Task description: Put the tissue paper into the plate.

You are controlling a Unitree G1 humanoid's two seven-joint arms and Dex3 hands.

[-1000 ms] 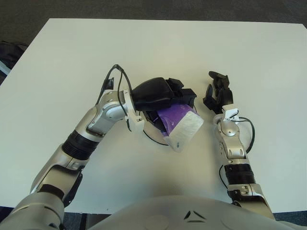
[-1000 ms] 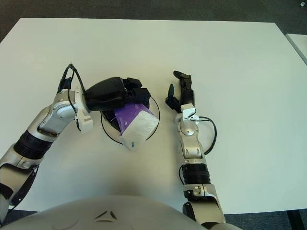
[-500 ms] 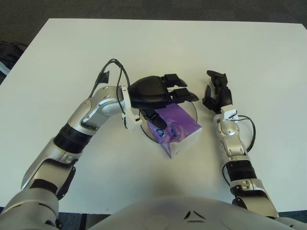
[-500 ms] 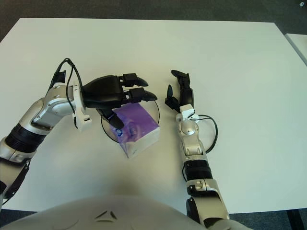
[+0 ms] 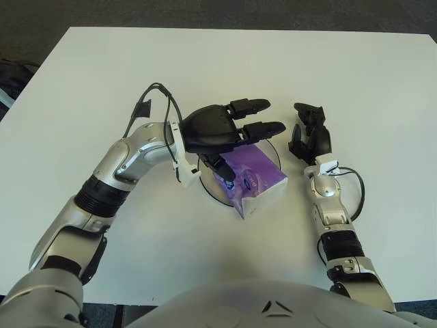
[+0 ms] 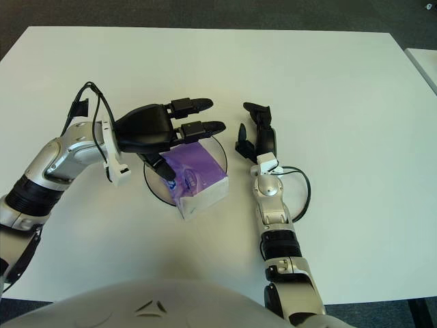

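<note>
A purple tissue pack [image 5: 251,179] with a white side lies on the clear, dark-rimmed plate [image 5: 275,154], its near end hanging over the plate's front rim. My left hand [image 5: 225,131] hovers just above the pack with fingers spread and holds nothing; its thumb still hangs close to the pack's left edge. The plate [image 6: 151,186] is mostly hidden under the hand and the pack. To the right of the plate my right hand [image 5: 308,133] shows upright over the white table [image 5: 382,89], fingers loosely apart and empty.
The white table [image 6: 328,75] stretches to the back and both sides around the plate. A black cable [image 5: 158,102] loops up from my left wrist. Dark floor lies beyond the table's far edge.
My left hand has let go of the tissue pack and opened its fingers, lifting slightly. The pack dropped from a tilted hold to lie flat on the plate. The right hand barely moved.
</note>
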